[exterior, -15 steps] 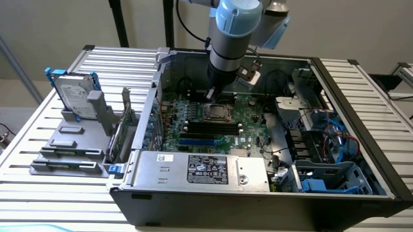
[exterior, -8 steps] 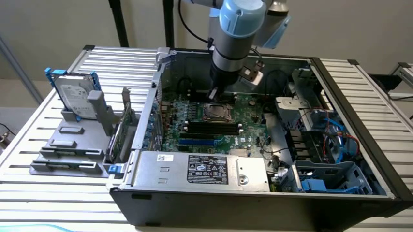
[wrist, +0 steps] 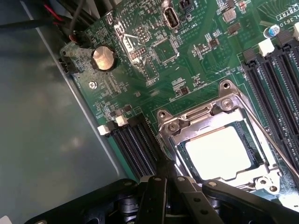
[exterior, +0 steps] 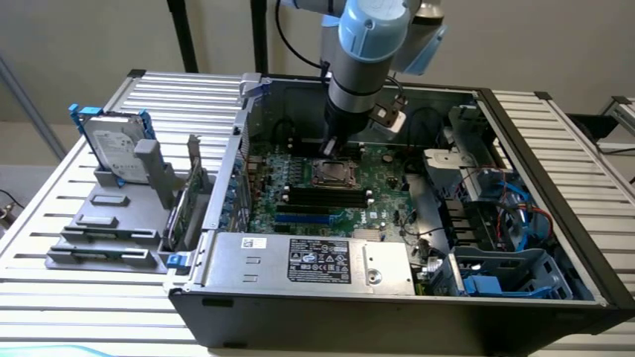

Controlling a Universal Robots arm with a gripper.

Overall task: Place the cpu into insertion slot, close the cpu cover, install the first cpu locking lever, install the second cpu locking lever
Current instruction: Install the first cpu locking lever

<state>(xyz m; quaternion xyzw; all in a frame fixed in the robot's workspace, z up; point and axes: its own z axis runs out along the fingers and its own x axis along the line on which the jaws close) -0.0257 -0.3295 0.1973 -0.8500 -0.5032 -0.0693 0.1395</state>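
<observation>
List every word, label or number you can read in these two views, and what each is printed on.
"INT USB": white print on the green board beside the USB port, wrist view; faint, so not certain.
White sticker at the board's corner: letters too cut off and blurred to read.
Black label on the power supply, exterior view: logos and fine print too small to read.
Hard drive label: too small to read.

You see a shiny bare-metal cover (wrist: 219, 119), a smooth pale chip (wrist: 218, 153), and a glossy green circuit board (wrist: 154, 60).
</observation>
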